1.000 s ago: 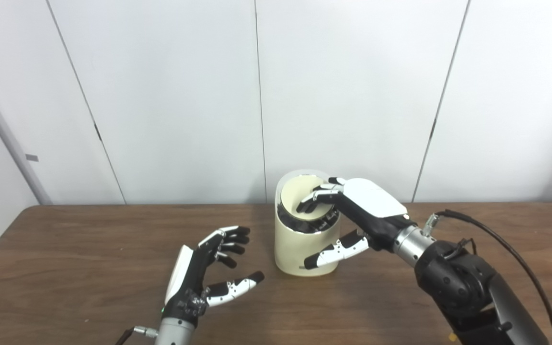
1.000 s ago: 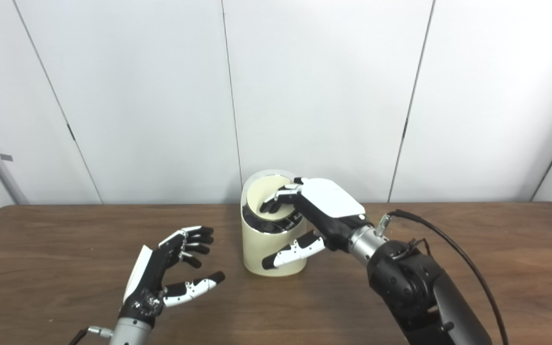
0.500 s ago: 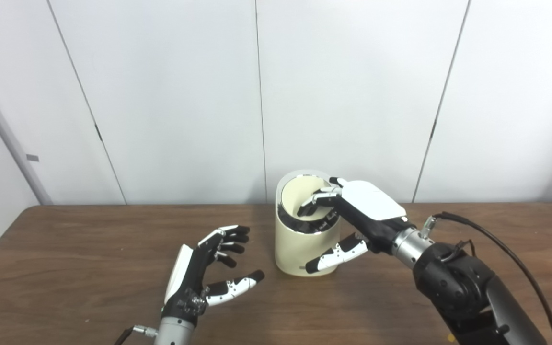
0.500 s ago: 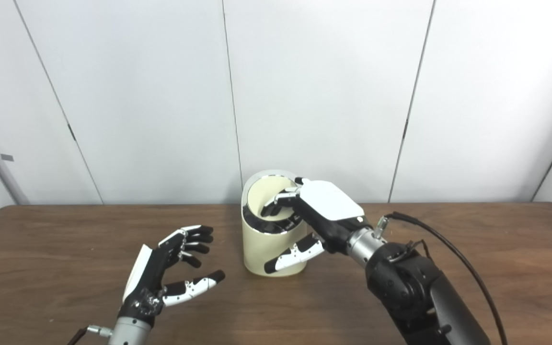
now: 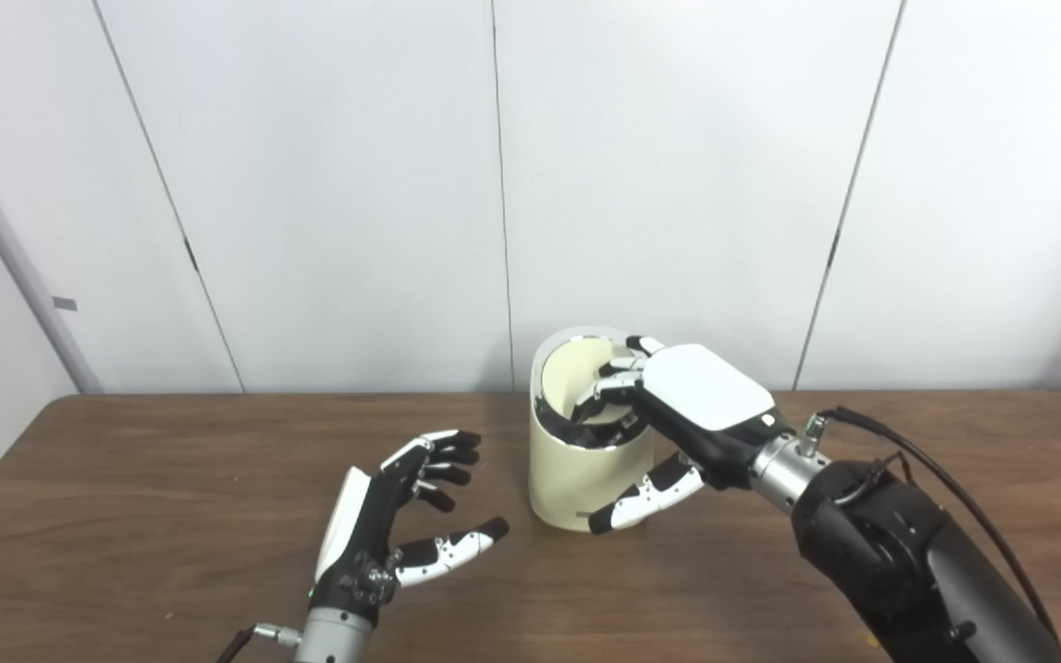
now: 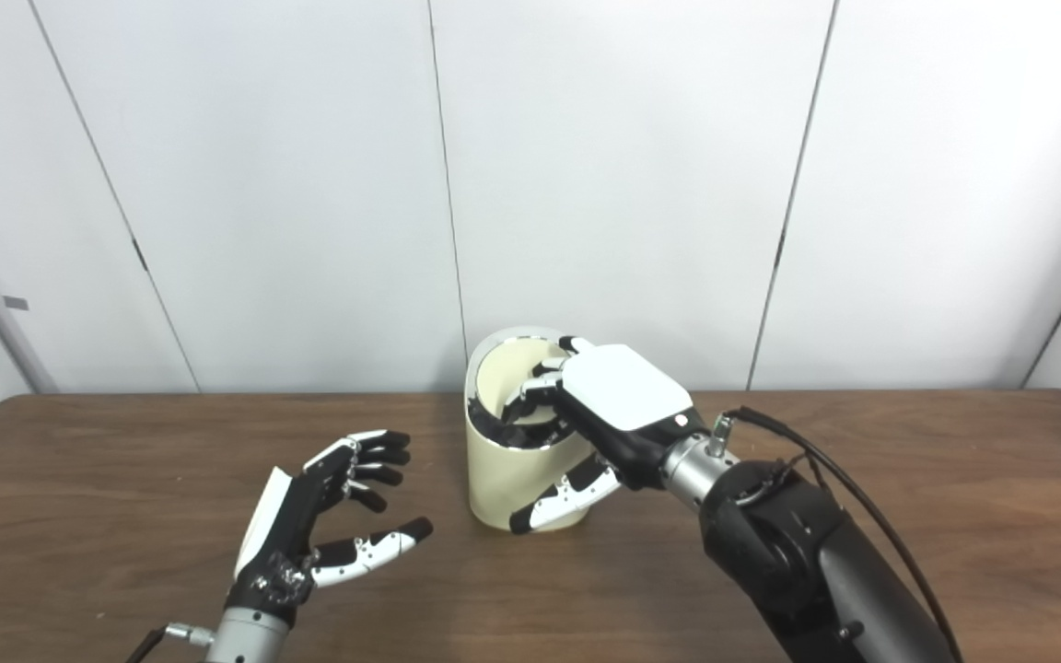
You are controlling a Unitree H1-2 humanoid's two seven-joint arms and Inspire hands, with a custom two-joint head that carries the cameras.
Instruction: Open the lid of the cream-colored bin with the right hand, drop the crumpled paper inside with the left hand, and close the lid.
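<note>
The cream-colored bin (image 5: 577, 479) stands upright on the table, near the wall. Its lid (image 5: 570, 373) shows as a cream disc tilted inside the dark-ringed mouth. My right hand (image 5: 698, 398) is over the bin's right rim. Its fingers (image 5: 618, 385) curl down onto the lid and its thumb (image 5: 643, 495) hangs in front of the bin's wall; it grips nothing. My left hand (image 5: 388, 516) is open and empty, palm turned right, well above the table left of the bin. No crumpled paper is in view.
The brown wooden table (image 5: 153, 479) runs across the whole view, with white wall panels (image 5: 328, 184) right behind the bin. A black cable (image 5: 945, 479) loops from my right wrist along the forearm.
My right hand has moved slightly down and its fingers have barely changed their curl. The left hand and the bin have not moved.
</note>
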